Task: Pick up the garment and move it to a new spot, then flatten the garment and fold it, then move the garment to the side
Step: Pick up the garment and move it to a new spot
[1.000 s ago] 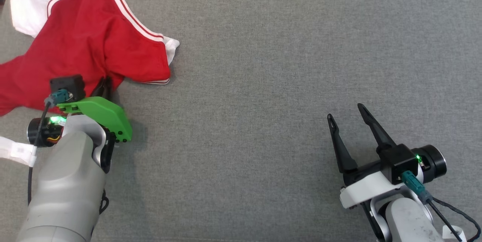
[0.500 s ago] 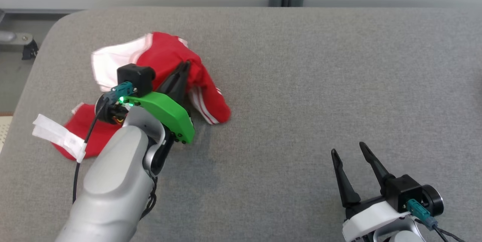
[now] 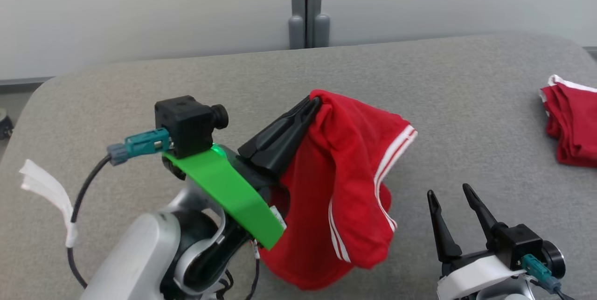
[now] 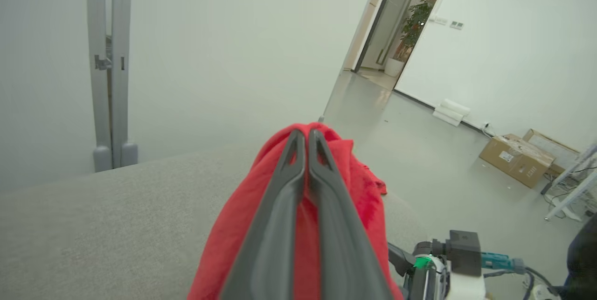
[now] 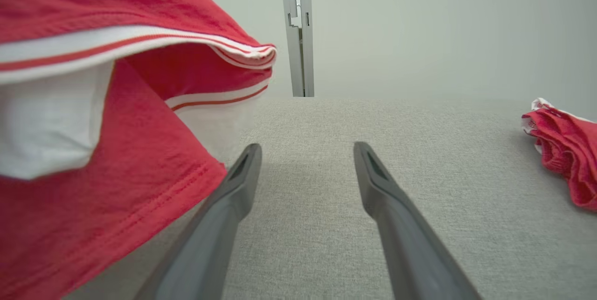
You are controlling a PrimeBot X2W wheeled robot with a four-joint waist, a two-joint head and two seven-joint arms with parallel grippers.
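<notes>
A red garment (image 3: 345, 188) with white stripes hangs in the air over the grey table (image 3: 116, 94), bunched and drooping from my left gripper (image 3: 316, 101), which is shut on its top fold. In the left wrist view the garment (image 4: 364, 188) drapes round both sides of the pressed-together fingers (image 4: 289, 183). My right gripper (image 3: 450, 195) rests low at the lower right, open and holding nothing. In the right wrist view the garment (image 5: 116, 150) hangs at the left, beside the spread gripper (image 5: 305, 148).
A second red garment (image 3: 571, 127), folded, lies at the table's right edge, also seen as a red pile (image 5: 566, 136) in the right wrist view. A wall with a grey post (image 3: 305, 6) stands behind the table. Boxes (image 4: 517, 160) sit on the floor beyond.
My left gripper has lifted the garment off the table and carried it right toward the middle. The head camera has tilted up, bringing the wall and far table edge into view.
</notes>
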